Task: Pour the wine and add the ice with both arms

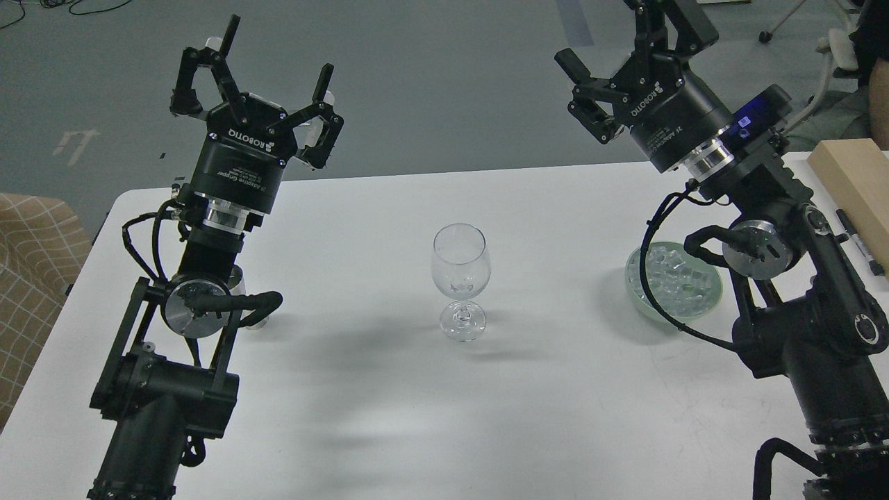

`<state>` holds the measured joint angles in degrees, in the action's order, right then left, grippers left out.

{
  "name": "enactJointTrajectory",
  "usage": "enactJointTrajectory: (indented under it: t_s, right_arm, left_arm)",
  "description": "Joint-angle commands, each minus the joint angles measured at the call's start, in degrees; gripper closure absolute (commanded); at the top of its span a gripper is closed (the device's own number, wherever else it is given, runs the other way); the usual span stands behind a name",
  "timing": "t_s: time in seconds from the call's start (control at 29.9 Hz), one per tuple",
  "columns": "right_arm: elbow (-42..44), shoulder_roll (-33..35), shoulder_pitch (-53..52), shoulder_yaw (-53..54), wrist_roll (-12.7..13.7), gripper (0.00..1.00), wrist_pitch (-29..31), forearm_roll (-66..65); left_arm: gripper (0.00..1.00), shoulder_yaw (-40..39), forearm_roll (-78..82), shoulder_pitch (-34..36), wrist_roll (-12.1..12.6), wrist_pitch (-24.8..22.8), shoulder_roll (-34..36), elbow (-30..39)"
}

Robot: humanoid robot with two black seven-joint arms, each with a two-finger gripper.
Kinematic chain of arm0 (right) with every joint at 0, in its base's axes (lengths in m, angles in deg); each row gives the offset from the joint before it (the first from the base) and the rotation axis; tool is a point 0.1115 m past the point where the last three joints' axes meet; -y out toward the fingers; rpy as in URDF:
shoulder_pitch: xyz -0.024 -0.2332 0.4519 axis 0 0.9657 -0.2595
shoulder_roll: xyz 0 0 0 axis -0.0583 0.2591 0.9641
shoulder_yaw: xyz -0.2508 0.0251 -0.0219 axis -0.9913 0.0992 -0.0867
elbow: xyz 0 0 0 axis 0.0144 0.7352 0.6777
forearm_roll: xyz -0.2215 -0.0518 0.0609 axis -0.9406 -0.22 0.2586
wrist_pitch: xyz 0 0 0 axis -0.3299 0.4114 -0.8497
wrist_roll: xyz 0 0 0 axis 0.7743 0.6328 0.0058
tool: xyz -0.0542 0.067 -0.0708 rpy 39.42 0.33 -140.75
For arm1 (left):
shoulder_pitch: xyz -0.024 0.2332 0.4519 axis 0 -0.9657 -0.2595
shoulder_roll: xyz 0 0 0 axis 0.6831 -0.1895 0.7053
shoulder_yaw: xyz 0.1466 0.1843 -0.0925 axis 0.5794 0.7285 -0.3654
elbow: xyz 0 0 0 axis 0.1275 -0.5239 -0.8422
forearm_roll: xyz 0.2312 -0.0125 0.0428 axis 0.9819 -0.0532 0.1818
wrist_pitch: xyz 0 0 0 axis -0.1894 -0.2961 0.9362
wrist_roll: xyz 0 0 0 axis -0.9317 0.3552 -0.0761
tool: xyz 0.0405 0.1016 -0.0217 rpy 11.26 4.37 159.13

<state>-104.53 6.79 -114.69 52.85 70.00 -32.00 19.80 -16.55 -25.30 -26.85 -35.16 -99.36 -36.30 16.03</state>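
Above table [389,417], both arms raised.

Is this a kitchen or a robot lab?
Probably a robot lab or workshop, not a kitchen. A plain white table stands on grey floor with cables lying about, and a wine glass and a bowl of ice sit on it.

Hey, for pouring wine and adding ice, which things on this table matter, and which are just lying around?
For the job:
- wine glass, standing mid-table
- ice in the green bowl, partly behind the right arm
- left end effector and right end effector, both open and raised

Lying about:
- wooden block at the right edge
- marker beside it

Also for the job: a bottle, partly hidden behind the left arm.
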Motion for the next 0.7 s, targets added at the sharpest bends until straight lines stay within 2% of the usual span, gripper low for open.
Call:
enactJointTrajectory:
  t_s: [0.0, 0.67]
  right_arm:
    - [-0.2, 0.0, 0.3, 0.0, 0.0, 0.0, 0.0, 0.0]
    - [-0.2, 0.0, 0.2, 0.1, 0.1, 0.0, 0.0, 0.0]
  left_arm:
    - [0.01, 0.1, 0.1, -0.2, 0.0, 0.0, -1.0, 0.1]
    - [0.01, 0.3, 0.0, -0.1, 0.1, 0.0, -0.2, 0.3]
